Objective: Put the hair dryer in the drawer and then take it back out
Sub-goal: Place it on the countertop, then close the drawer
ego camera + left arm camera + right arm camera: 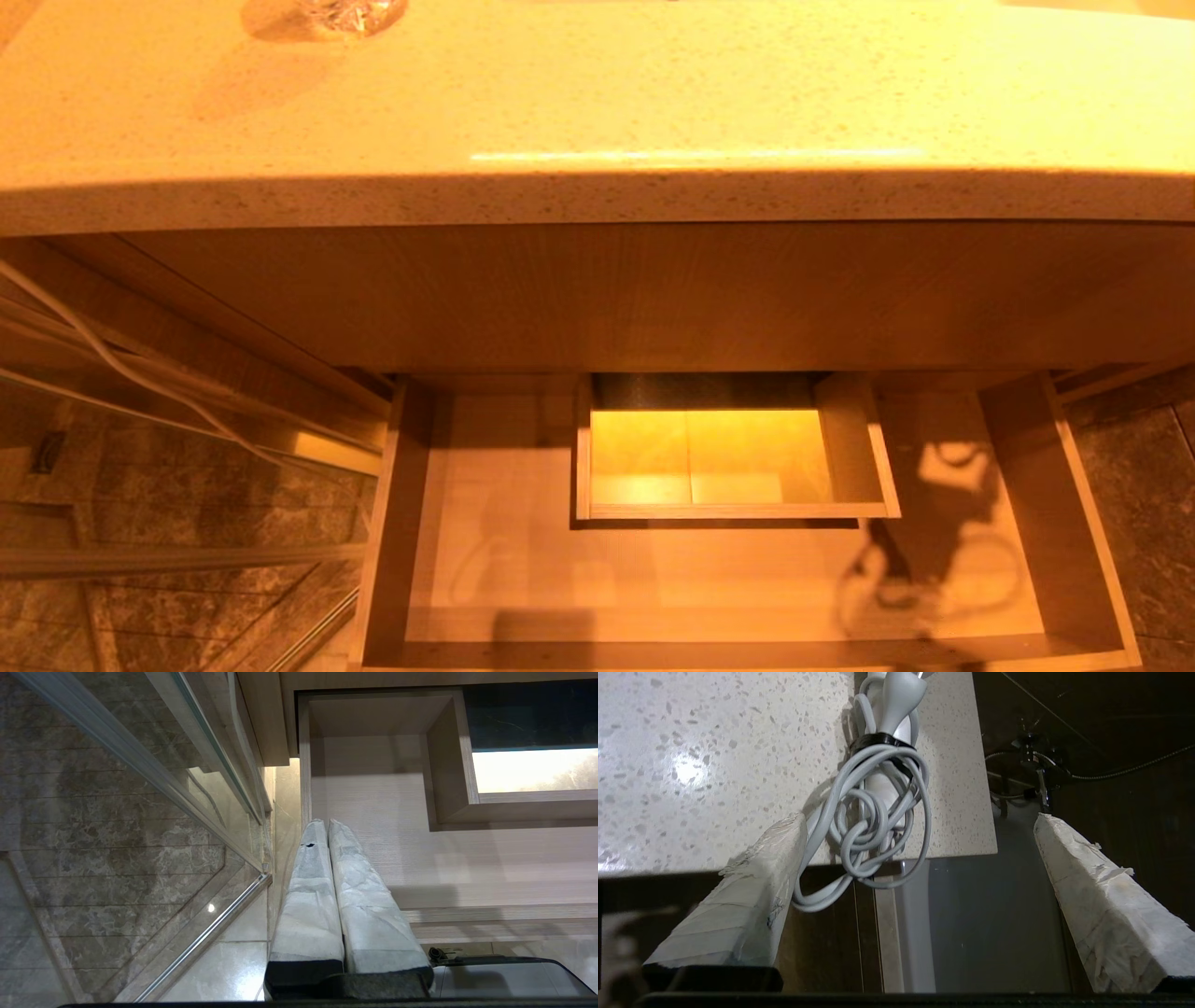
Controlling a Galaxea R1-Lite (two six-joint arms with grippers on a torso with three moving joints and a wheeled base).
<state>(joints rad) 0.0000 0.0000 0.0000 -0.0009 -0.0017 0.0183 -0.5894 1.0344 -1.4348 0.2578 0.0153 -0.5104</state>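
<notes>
1. The hair dryer [888,779] shows only in the right wrist view. It lies on the speckled countertop [714,765], close to that top's corner, with its pale body mostly hidden under the cord.
2. Its grey cord [873,826] is bundled in loops and bound by a dark band [882,741]. The lower loops hang over the countertop's edge.
3. The right gripper [920,826] faces the dryer with its two white-wrapped fingers spread wide and nothing between them. One fingertip [784,835] is just beside the hanging loops; whether it touches them I cannot tell. The other finger stands well apart from the dryer, over a darker area beyond the countertop.
4. The drawer [1018,485] is pulled out below the countertop [597,103] in the head view. Its pale floor holds no dryer; only shadows fall across it, heaviest on the right side.
5. A boxed rectangular cut-out [738,511] sits at the far middle of the drawer, lit inside by a warm glow.
6. The left gripper [327,823] hangs at the drawer's left, its wrapped fingers pressed together and empty, above the drawer's near left corner.
7. A marble-tiled floor [93,858] and a glass panel with a metal rail [205,938] lie to the drawer's left.
8. A clear glass object [350,14] stands at the far left of the countertop.
</notes>
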